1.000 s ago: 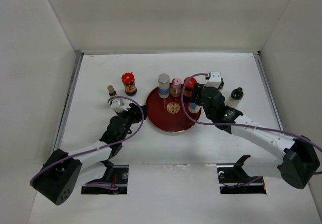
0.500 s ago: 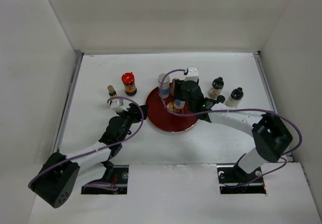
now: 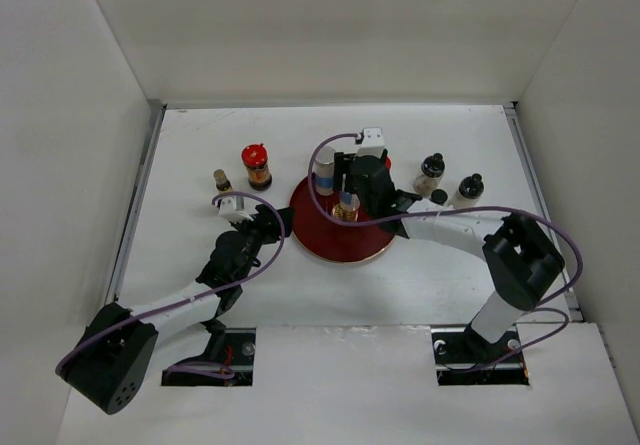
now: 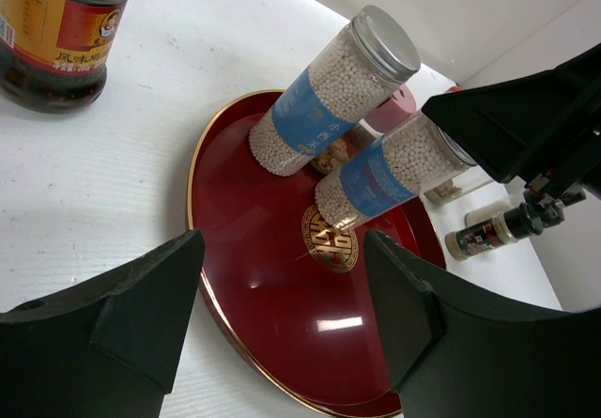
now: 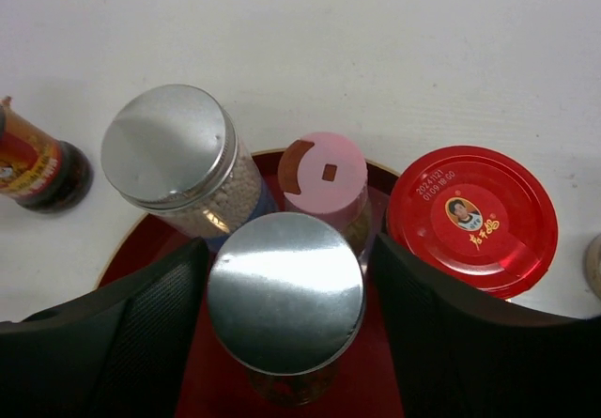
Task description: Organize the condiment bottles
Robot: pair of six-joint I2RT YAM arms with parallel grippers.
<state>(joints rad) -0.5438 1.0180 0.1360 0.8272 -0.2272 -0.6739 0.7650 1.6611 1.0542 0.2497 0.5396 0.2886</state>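
opening around the front bottle (image 5: 285, 291): right gripper (image 3: 349, 201), one finger on each side of the silver cap, at the middle of the overhead view. upright over the plate (image 4: 244, 277), base beside the gold emblem (image 4: 331, 241); touching the plate or just above it, impossible to tell.

just behind, toward the upper left in the right wrist view: back bottle (image 4: 319, 108), same silver cap and blue label, standing on the plate. right of that, close against both: pink-capped bottle (image 5: 324, 174). further right, at the plate's upper right edge: red-lidded jar (image 5: 472, 219); on the plate or just off it, unclear.

spread wide with nothing between the fingers: left gripper (image 4: 282, 249), low over the table (image 3: 200, 135) at the plate's left rim, left of centre from overhead.

on the table, upper left of the plate: second jar (image 3: 257, 165), red lid over dark brown, and left of it, apart, a tiny bottle (image 3: 222, 180). right of the plate: three black-capped bottles (image 3: 430, 173) (image 3: 468, 189), near each other, not touching.
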